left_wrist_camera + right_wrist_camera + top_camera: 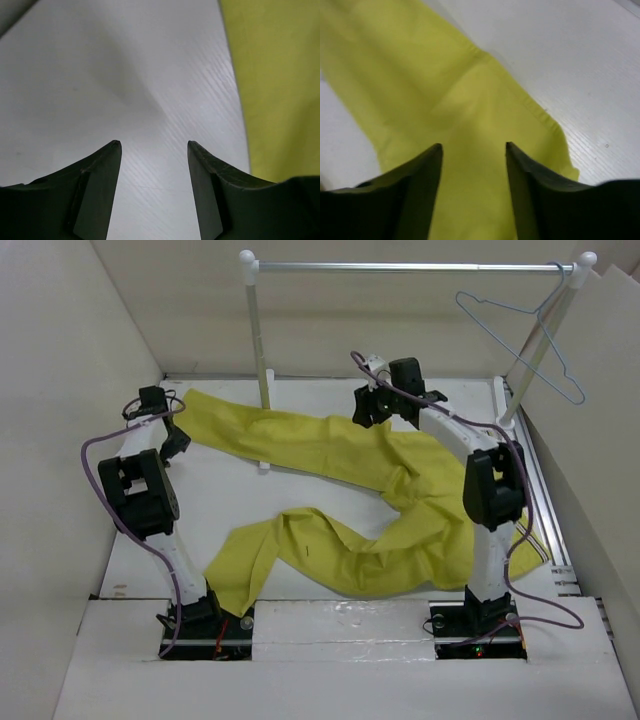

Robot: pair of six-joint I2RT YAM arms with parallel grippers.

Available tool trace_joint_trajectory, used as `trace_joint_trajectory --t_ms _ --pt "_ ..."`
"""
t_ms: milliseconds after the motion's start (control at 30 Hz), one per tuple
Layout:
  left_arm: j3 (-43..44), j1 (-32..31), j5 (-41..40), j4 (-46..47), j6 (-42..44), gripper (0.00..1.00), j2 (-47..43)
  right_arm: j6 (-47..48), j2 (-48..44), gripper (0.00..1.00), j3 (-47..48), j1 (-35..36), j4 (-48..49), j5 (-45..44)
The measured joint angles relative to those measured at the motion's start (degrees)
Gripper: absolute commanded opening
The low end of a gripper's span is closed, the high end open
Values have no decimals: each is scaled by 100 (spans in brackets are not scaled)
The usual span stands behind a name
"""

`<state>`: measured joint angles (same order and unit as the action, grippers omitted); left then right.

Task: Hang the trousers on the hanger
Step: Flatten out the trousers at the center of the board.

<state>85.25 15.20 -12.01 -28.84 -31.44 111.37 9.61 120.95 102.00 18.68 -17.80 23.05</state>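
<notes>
My left gripper (154, 145) and right gripper (473, 146) are spread wide, holding nothing. The trousers (330, 550) lie on the table (220, 495), and the hanger (528, 338) hangs on the rail (400, 267). Grabbing too little cloth, I might drop them.

Overhead camera looks down from behind; only the right wrist camera sits close above the trousers (350, 540).

The right arm (492, 490) hides the wide end of the trousers (330, 550), and both wrist views cut the cloth off.
</notes>
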Motion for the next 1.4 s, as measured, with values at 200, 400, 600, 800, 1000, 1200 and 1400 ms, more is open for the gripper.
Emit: trace_joint_trajectory --t_ms 200,400,600,800,1000,1200,1400 --pt "1117 -251 146 -59 -190 53 1064 -157 -1827 0 -1864 761 680 72" --pt "1978 -378 22 -144 -247 52 1792 -260 -2505 0 -3182 1753 935 199" --pt "3110 -378 -343 -380 -186 44 2535 -431 -2577 3 -3530 2417 929 166" --pt "3401 -435 -680 -507 68 0 2730 -474 -2778 21 -3486 2549 866 42" --pt "3659 -503 -1147 -684 472 0 2916 -466 -3394 49 -3329 2494 599 -118" --pt "1987 -275 -1563 -17 413 0 2028 -363 -4266 61 -3366 2308 203 -522" --pt "428 79 -2114 -280 122 0 1064 -417 -4588 68 -4068 1161 20 -994"
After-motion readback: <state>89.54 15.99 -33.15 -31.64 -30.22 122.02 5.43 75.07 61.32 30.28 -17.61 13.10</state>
